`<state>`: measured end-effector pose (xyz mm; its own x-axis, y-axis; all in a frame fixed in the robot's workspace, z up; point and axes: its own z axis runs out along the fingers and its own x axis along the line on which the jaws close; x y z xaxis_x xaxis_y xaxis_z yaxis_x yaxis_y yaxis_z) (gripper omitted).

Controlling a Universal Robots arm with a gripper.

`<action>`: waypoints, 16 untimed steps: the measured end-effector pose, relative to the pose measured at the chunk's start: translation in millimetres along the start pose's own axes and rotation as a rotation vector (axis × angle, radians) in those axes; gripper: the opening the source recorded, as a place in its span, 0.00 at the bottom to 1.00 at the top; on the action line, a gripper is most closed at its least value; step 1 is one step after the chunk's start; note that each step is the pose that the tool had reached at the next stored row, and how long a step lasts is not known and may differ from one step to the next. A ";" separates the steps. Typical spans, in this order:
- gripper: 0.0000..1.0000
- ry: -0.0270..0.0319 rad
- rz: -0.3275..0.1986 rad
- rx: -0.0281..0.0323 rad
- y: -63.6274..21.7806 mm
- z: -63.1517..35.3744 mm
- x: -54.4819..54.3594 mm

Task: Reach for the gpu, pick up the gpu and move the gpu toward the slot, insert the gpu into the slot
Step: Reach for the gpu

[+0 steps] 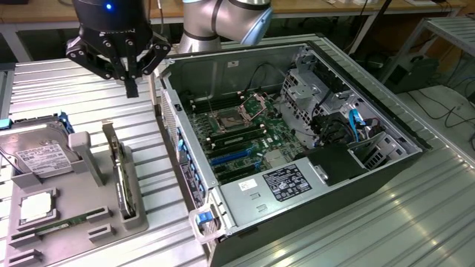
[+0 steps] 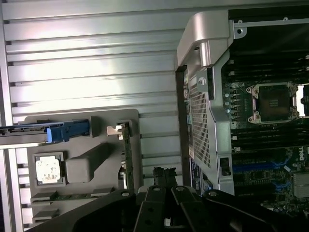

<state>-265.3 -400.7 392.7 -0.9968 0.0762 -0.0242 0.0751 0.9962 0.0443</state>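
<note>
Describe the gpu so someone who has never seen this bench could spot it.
Start at the open computer case, then look to the grey holder tray beside it on the exterior view's left. The gpu is the thin dark card standing on edge along the tray's side nearest the case, unlike the boxy hard drive and the small green memory stick.

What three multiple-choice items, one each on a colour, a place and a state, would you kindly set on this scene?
1. The slot is: A) red B) blue C) white.
2. The gpu is: A) in the slot B) held in the air C) on edge in the tray.
3. The gripper is: A) shut, empty B) open C) shut on the gpu.

Answers:
1. B, the strip is plainly blue.
2. C, the card stands upright in the grey tray.
3. A, its fingers meet with nothing between them.
</note>
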 end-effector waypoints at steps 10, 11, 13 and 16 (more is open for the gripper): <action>0.11 0.0005 0.000 0.0000 -1.1 -0.3 10.9; 0.11 0.0005 0.000 0.0000 -1.2 -0.3 12.0; 0.11 0.0006 0.000 0.0000 -1.3 -0.4 13.6; 0.11 0.0007 0.000 0.0000 -1.7 -0.5 17.2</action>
<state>-282.6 -401.1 392.7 -0.9968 0.0762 -0.0236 0.0751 0.9962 0.0442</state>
